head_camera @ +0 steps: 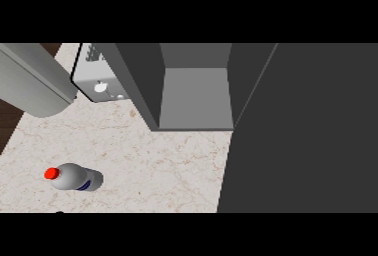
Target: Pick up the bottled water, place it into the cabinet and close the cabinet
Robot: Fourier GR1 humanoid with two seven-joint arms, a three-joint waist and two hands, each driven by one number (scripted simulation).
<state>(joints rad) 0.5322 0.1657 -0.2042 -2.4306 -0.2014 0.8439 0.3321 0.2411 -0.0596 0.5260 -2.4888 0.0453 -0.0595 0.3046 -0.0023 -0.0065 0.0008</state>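
The water bottle (pixel 76 178), pale with a red cap and a blue label band, stands on the marble counter (pixel 155 165) at the lower left. Behind it at the top centre stands the dark grey cabinet (pixel 193 95), open, showing a bare grey shelf floor inside. Its door (pixel 303 130) hangs swung out and fills the right side of the head view. Only the black tip of one gripper shows in this view, at the bottom edge.
A large grey cylinder (pixel 37 80) lies across the upper left corner. Beside it sits a white box-like appliance (pixel 100 82) against the cabinet's left wall. The counter's left edge runs along a dark wooden floor (pixel 9 125).
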